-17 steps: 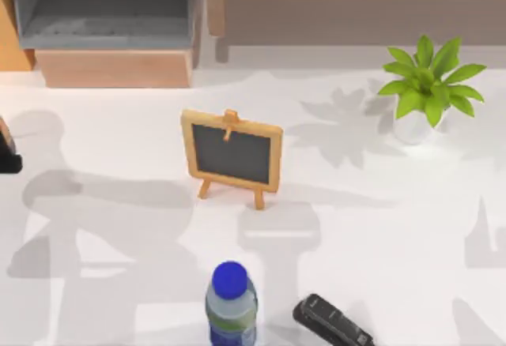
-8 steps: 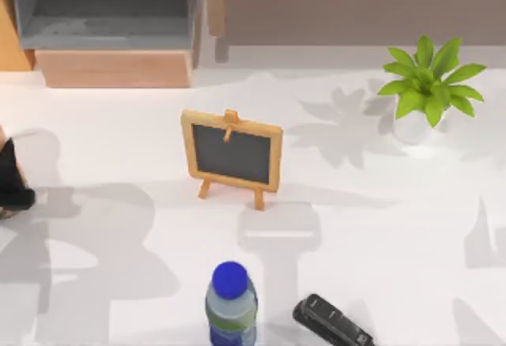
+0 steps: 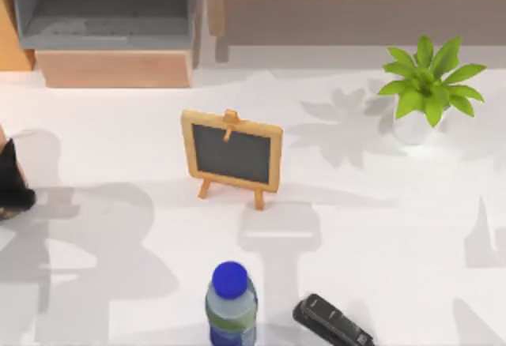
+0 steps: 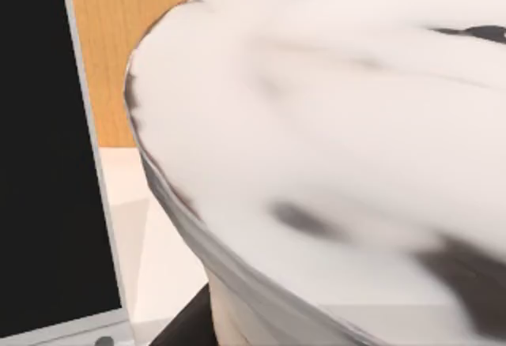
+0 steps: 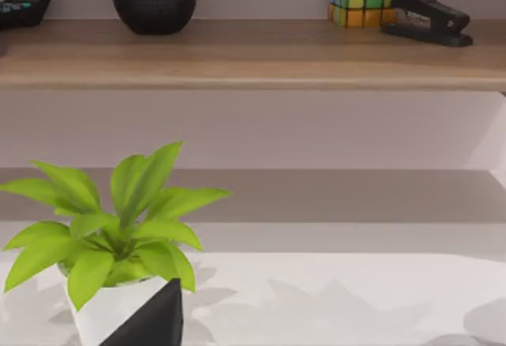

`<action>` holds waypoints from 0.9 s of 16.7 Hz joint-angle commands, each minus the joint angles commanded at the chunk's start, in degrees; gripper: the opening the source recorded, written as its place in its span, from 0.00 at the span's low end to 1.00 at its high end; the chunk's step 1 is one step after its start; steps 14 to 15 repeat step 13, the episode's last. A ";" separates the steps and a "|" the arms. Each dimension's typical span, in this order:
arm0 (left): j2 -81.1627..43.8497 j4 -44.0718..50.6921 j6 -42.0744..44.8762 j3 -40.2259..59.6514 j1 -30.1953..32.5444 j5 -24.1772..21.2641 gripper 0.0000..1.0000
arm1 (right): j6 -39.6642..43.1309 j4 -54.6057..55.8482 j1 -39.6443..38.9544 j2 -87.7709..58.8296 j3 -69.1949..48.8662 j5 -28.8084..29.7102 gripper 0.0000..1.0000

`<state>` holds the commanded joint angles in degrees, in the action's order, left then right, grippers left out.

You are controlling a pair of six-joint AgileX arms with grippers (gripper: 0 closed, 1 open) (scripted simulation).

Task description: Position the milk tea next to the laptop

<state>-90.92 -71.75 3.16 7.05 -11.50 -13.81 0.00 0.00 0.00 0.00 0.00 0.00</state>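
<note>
The left gripper is seen at the table's far left edge; whether it is clenched cannot be told. The milk tea is pressed close before the left wrist camera, just beside the laptop screen.

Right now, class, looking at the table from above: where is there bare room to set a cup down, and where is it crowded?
Bare tabletop lies between the chalkboard easel and the potted plant, and left of the easel toward the left claw. The near edge is crowded: the water bottle and black stapler sit close together.
</note>
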 joint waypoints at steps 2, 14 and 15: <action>0.00 0.00 0.00 0.00 0.00 0.00 0.60 | 0.00 0.00 0.00 0.00 0.00 0.00 1.00; 0.00 0.00 0.00 0.00 0.00 0.00 1.00 | 0.00 0.00 0.00 0.00 0.00 0.00 1.00; 0.00 0.00 0.00 0.00 0.00 0.00 1.00 | 0.00 0.00 0.00 0.00 0.00 0.00 1.00</action>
